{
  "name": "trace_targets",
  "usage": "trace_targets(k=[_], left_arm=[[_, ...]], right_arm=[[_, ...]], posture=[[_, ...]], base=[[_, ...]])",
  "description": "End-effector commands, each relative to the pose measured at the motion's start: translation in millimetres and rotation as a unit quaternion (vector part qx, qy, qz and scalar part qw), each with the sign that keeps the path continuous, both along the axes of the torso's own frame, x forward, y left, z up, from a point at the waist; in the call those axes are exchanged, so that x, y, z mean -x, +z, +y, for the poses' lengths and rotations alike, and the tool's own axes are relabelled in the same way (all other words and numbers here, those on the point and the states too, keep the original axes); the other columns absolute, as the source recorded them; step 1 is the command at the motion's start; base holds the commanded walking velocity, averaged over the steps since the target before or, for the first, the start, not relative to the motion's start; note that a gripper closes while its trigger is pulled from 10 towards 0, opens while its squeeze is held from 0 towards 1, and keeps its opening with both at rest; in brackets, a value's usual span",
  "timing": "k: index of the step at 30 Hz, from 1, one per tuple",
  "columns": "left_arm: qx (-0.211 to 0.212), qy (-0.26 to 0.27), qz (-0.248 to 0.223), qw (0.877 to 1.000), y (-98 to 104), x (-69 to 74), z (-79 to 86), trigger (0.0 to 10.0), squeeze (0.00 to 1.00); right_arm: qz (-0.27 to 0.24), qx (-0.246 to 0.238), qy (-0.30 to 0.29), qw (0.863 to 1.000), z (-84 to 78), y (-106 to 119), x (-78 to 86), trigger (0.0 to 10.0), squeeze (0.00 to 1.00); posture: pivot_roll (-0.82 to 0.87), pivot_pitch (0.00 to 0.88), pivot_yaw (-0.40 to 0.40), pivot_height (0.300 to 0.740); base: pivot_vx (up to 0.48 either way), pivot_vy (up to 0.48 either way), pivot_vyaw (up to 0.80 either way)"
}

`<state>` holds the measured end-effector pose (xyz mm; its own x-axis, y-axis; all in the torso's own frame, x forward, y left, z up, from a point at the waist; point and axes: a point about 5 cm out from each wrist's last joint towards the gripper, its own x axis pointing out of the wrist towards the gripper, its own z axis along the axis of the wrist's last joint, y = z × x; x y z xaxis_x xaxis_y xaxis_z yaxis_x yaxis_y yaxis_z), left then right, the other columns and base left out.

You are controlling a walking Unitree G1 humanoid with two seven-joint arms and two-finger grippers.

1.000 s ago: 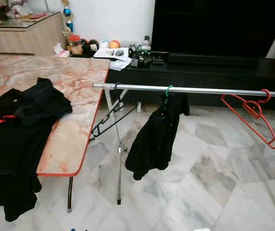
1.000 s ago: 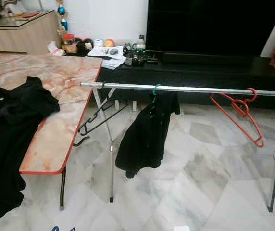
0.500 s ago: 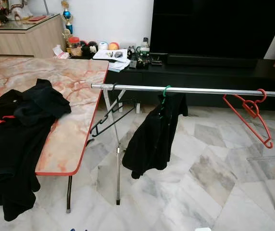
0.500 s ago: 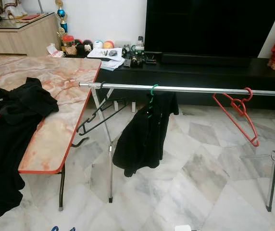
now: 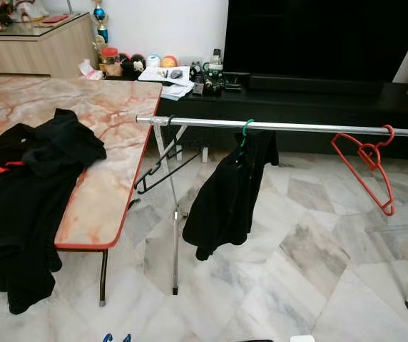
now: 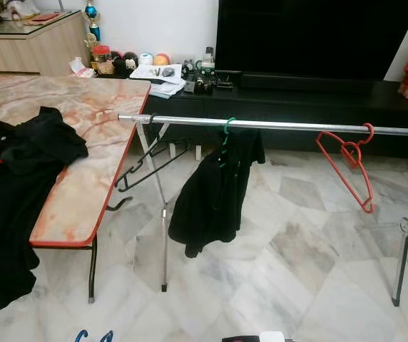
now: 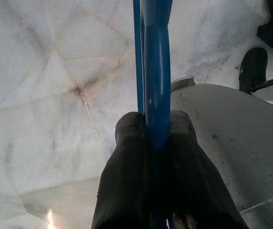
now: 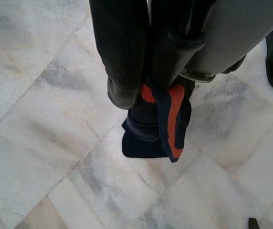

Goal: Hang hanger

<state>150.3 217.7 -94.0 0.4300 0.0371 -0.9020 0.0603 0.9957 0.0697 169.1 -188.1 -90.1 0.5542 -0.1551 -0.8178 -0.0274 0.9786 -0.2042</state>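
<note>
Left gripper (image 7: 148, 138) jaws clamped on blue hanger (image 7: 156, 71); rail (image 5: 297, 127) far ahead; hanging not started. Right gripper's (image 8: 139, 90) jaws together.

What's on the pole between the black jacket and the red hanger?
Nothing: in both eye views the rail runs bare from the green-hooked black jacket to the red hanger.
</note>
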Motion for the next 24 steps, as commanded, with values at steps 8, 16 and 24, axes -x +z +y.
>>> trace_targets(k=[8,16,24], left_arm=[[0.006,0.002,0.027,1.0,-5.8,14.0,-2.4,10.0,0.0],[0.006,0.002,0.026,1.0,-5.7,13.6,-2.9,10.0,0.0],[0.006,0.0,0.025,1.0,-5.7,13.4,-3.1,10.0,0.0]], right_arm=[[-0.005,-0.005,-0.007,1.0,-0.4,-0.1,0.8,10.0,0.0],[-0.009,-0.006,-0.011,1.0,-0.9,0.3,0.4,10.0,0.0],[-0.012,-0.007,-0.017,1.0,-1.3,0.6,0.2,10.0,0.0]], posture=[[0.06,0.0,-0.019,0.74],[0.06,0.0,-0.02,0.74],[0.06,0.0,-0.02,0.74]], base=[[-0.307,0.0,0.0],[-0.309,0.0,0.0],[-0.308,0.0,0.0]])
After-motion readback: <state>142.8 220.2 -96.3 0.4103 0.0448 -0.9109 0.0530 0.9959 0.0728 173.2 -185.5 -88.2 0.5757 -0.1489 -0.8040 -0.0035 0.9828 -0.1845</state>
